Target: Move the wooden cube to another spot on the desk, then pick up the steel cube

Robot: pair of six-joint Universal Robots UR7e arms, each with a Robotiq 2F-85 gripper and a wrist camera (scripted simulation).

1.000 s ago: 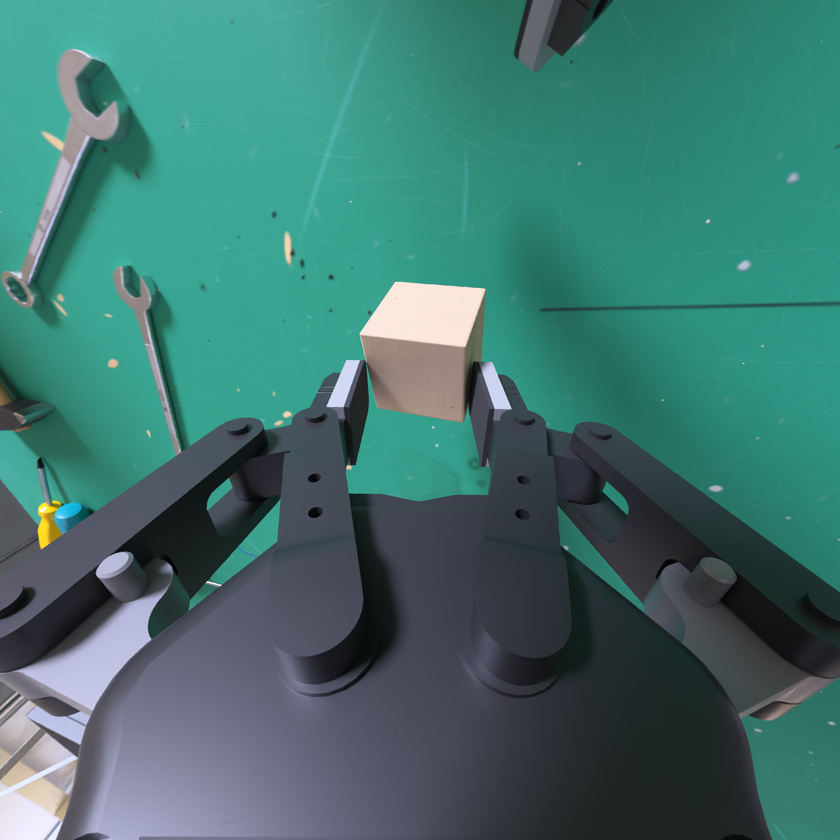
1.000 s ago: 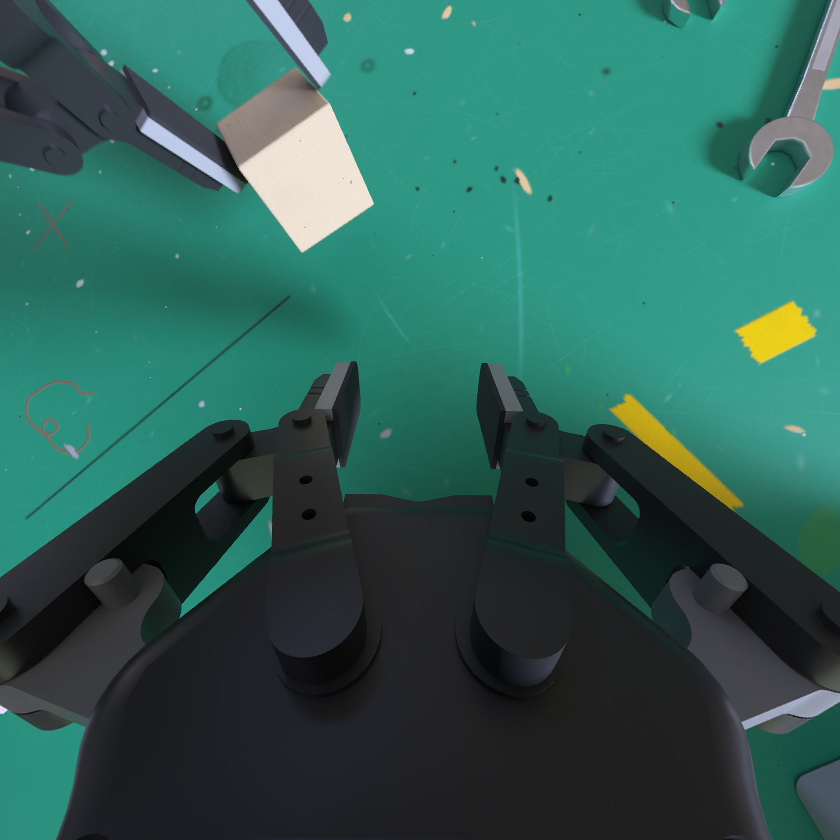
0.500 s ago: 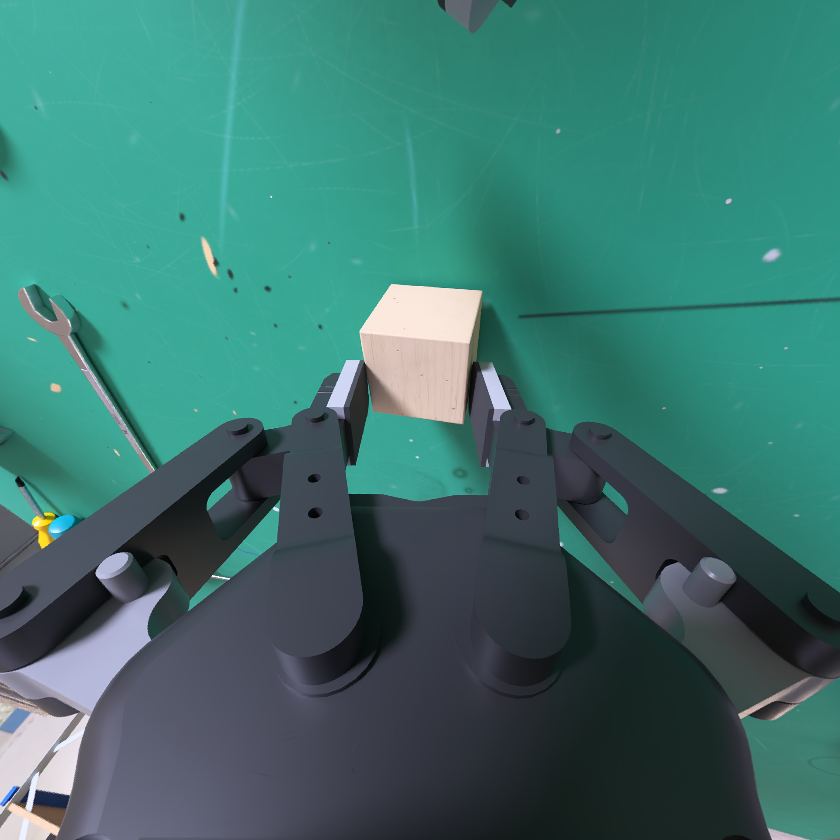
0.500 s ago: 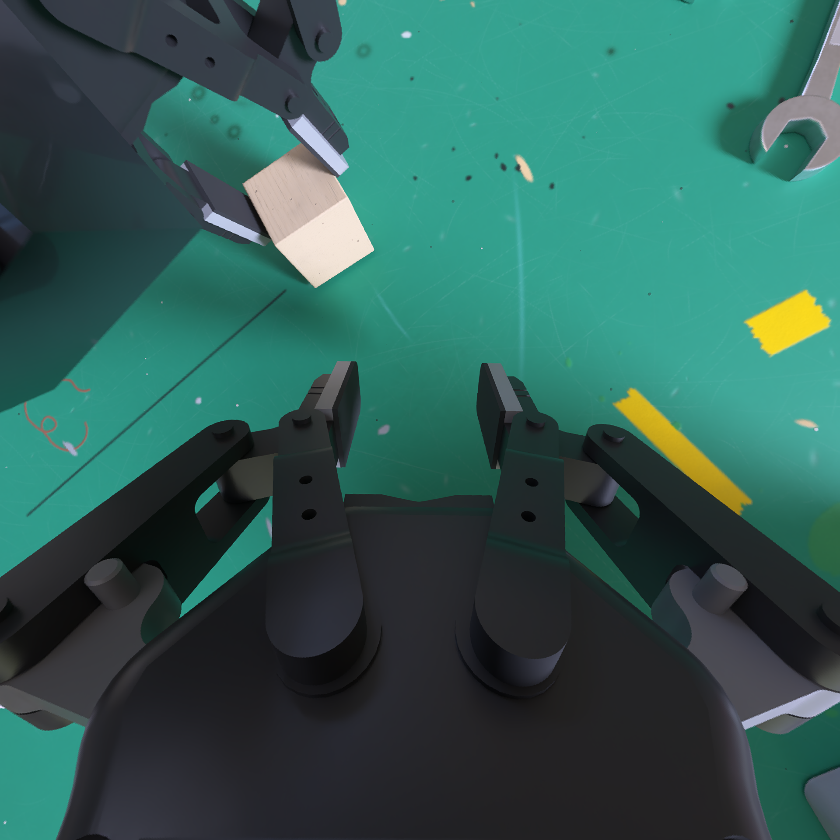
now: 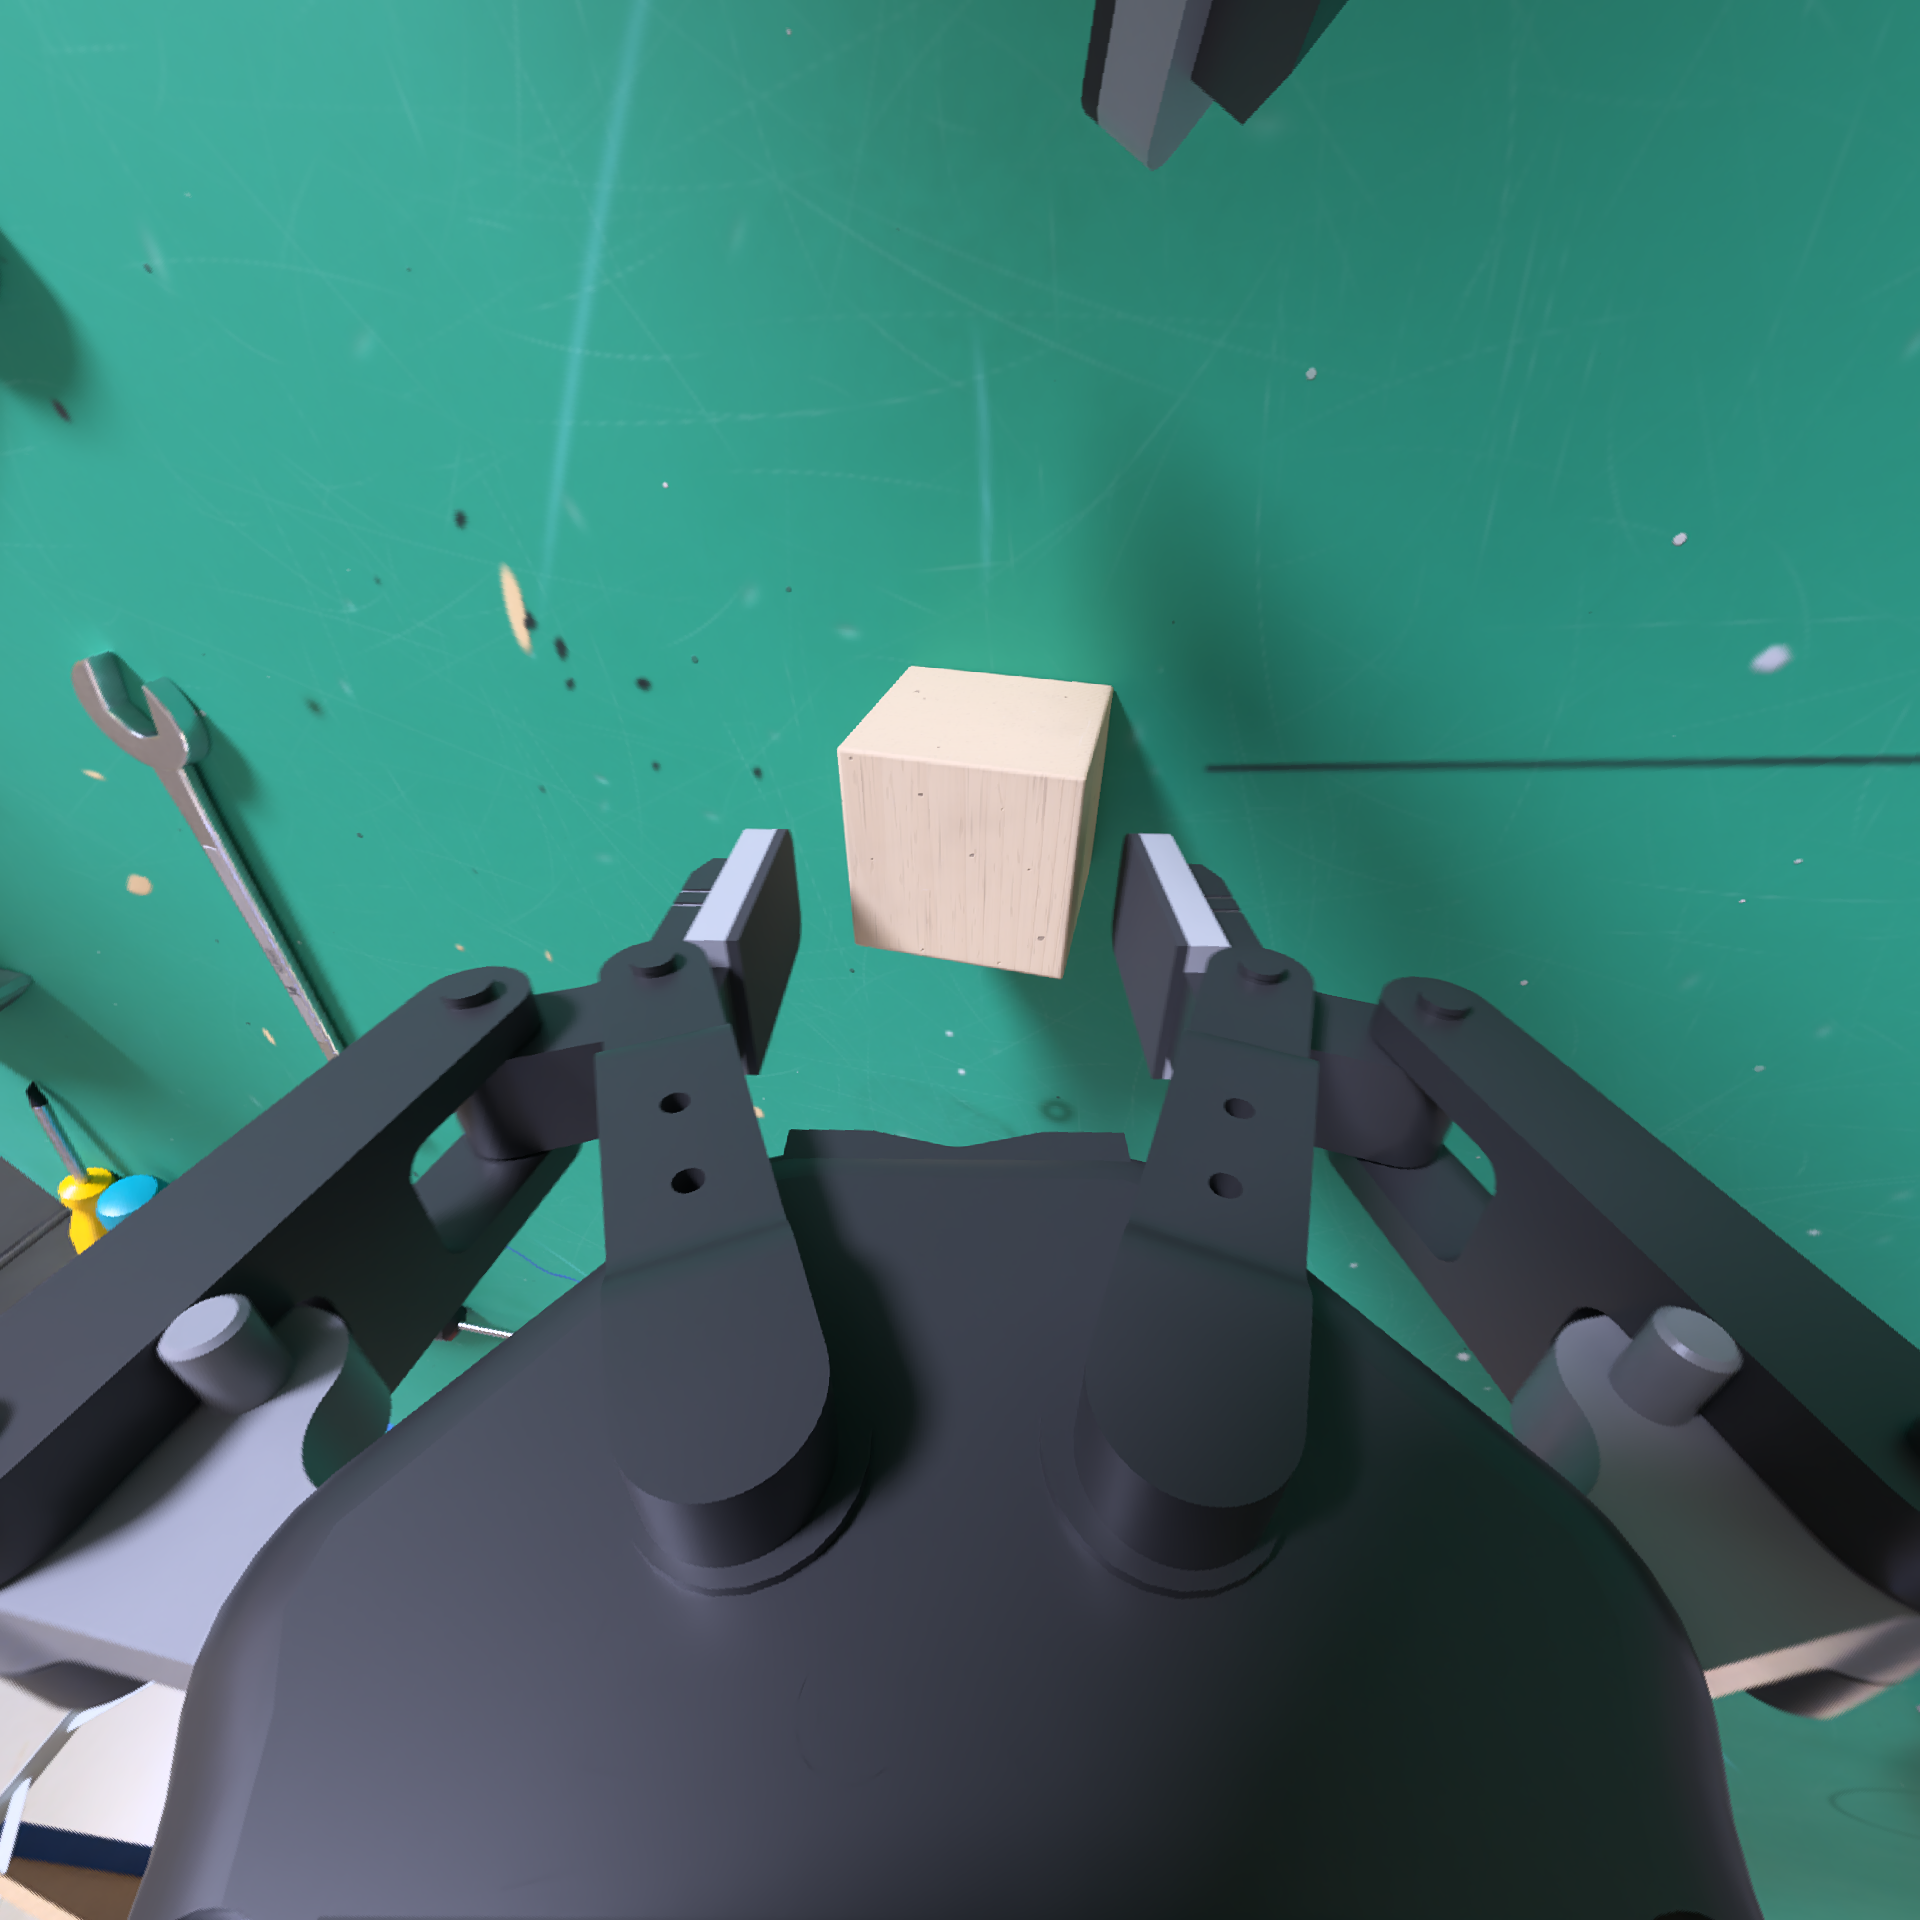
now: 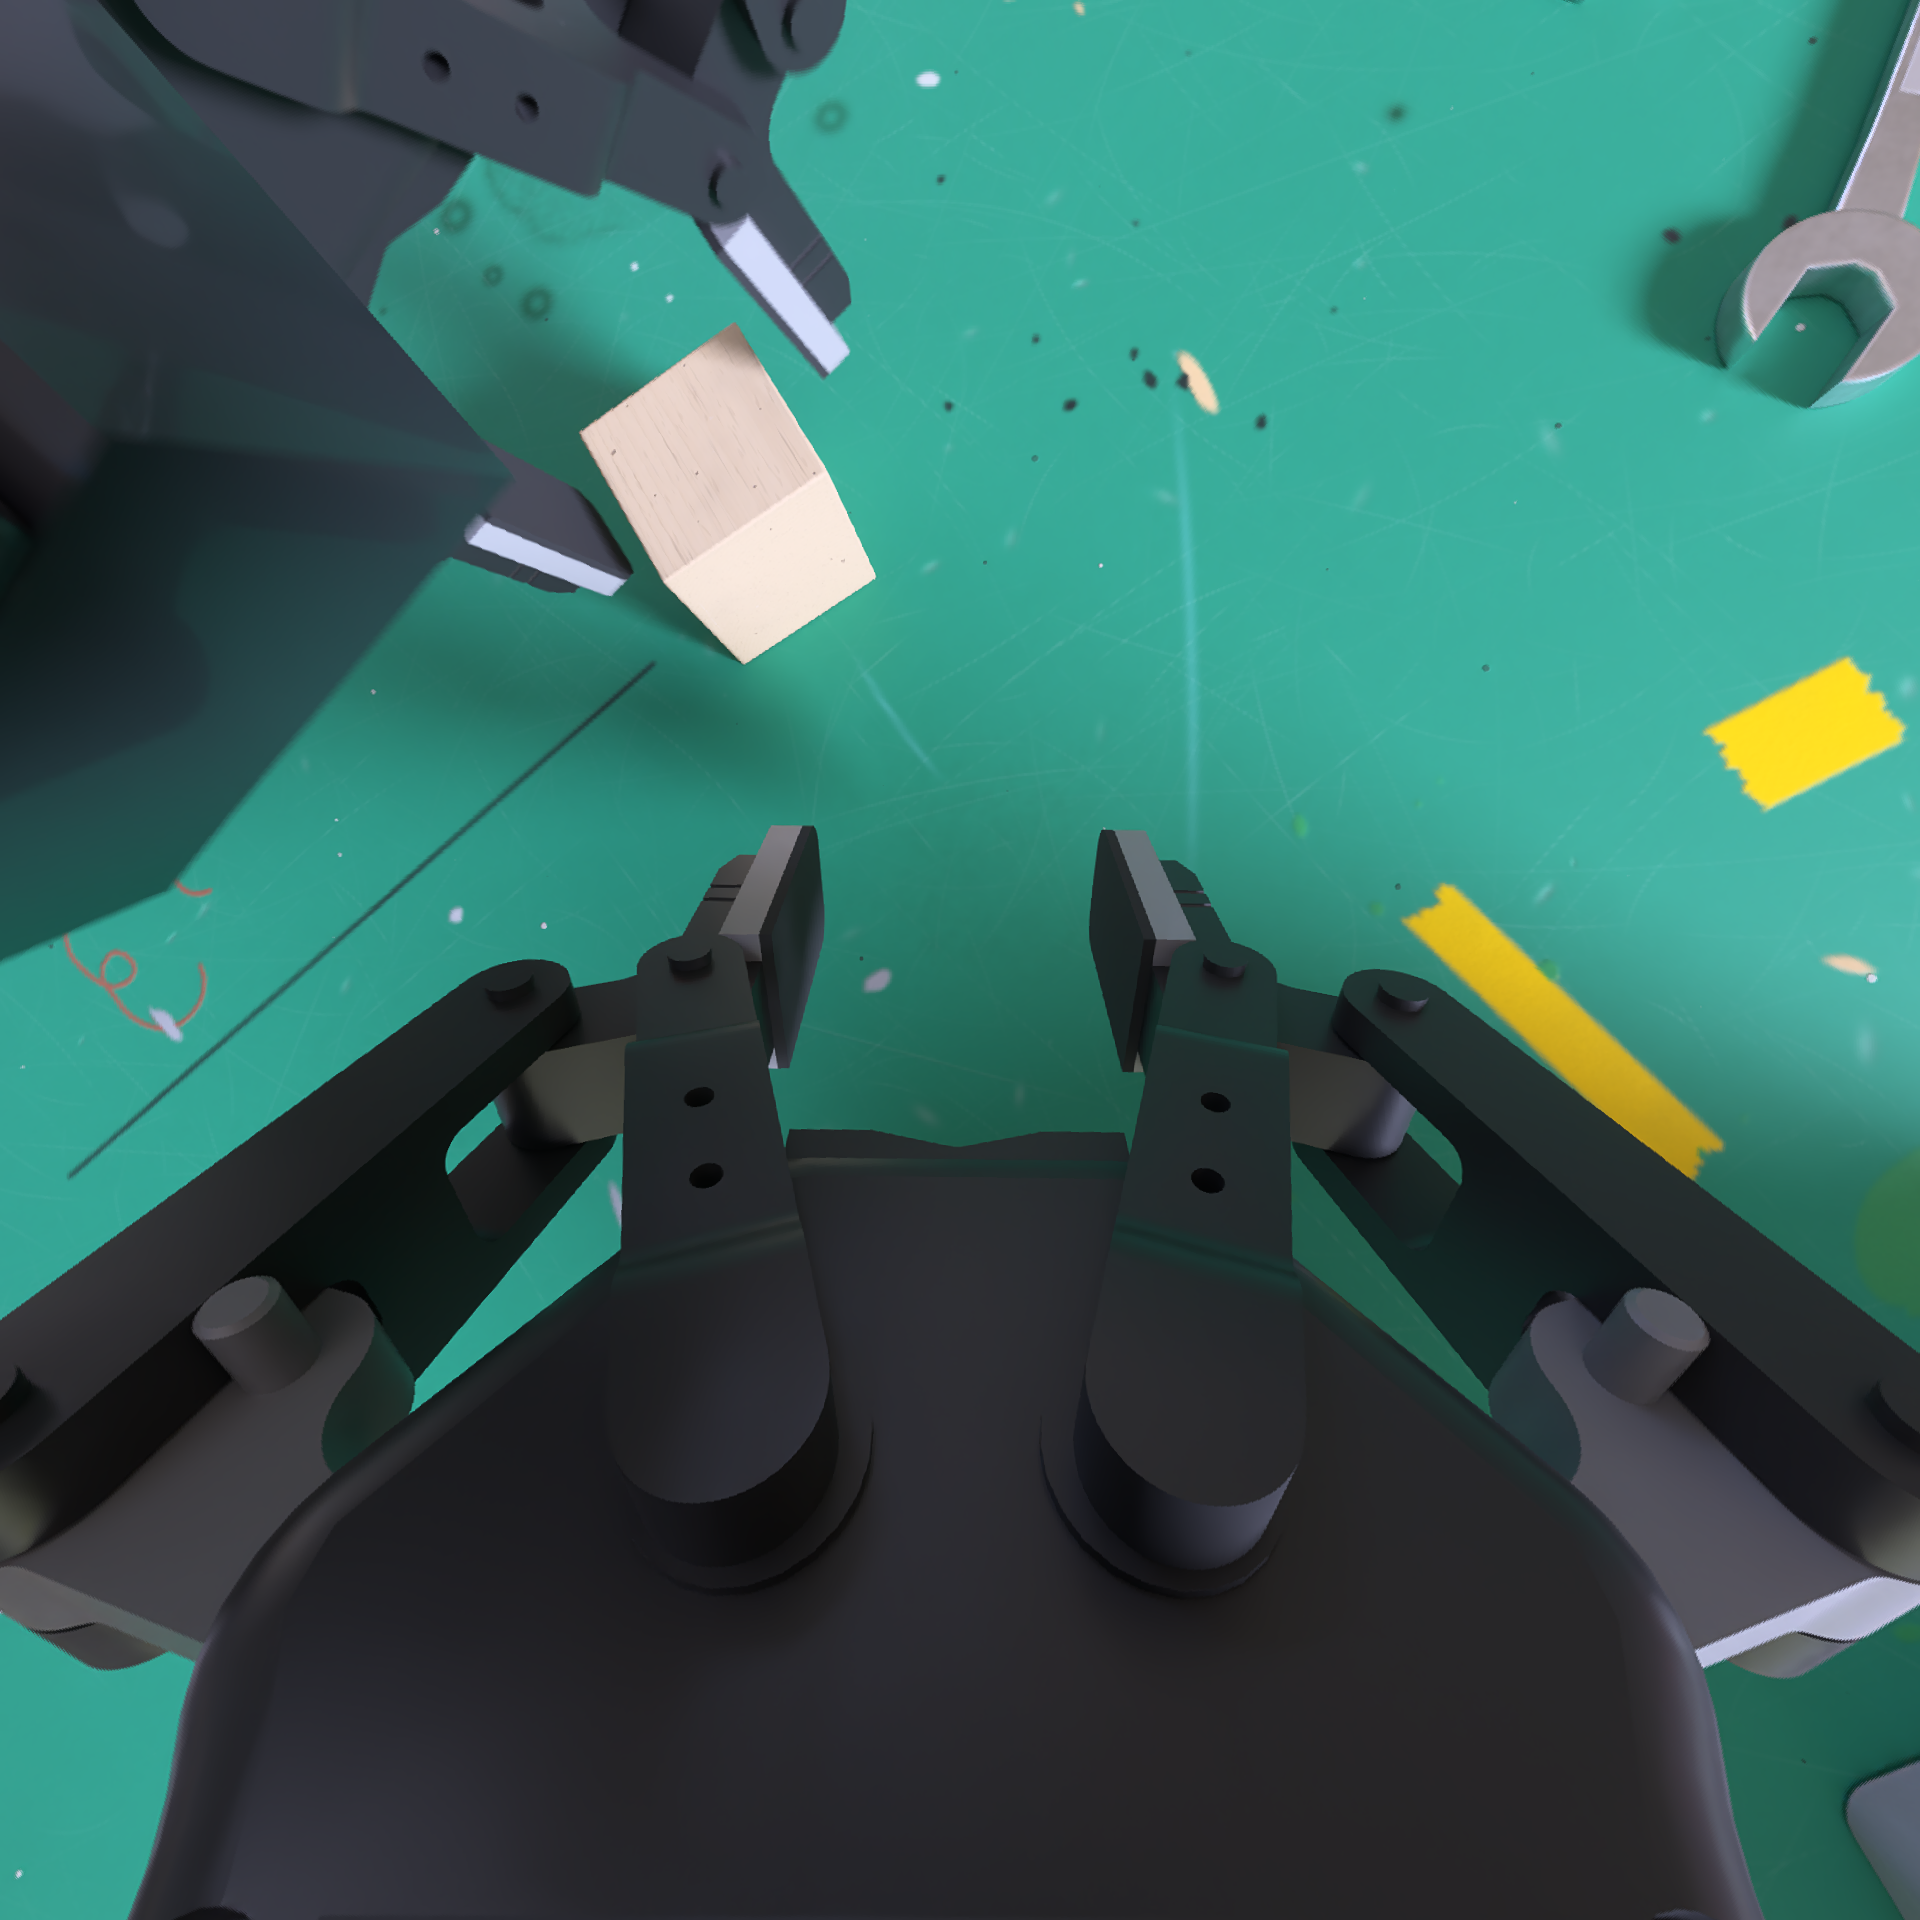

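The wooden cube (image 5: 971, 821) stands on the green mat (image 5: 1455, 468), between the fingers of my left gripper (image 5: 961, 894). That gripper is open, with a gap on each side of the cube. The right wrist view shows the same cube (image 6: 727, 488) at the upper left, with the left gripper's pads (image 6: 784, 286) spread apart beside it. My right gripper (image 6: 956, 935) is open and empty above the mat, a short way from the cube. One of its fingertips (image 5: 1153, 83) shows at the top of the left wrist view. A grey metal corner (image 6: 1886, 1839) shows at the bottom right; I cannot tell what it is.
A wrench (image 5: 197, 810) lies left of the cube, and a larger wrench (image 6: 1829, 301) lies at the upper right of the right wrist view. Two yellow tape strips (image 6: 1808, 732) (image 6: 1548, 1018) are stuck on the mat. Screwdriver handles (image 5: 99, 1205) show at the far left.
My left gripper has opened and let go of the wooden cube, which now stands on the mat. The right gripper has stayed open and has barely moved.
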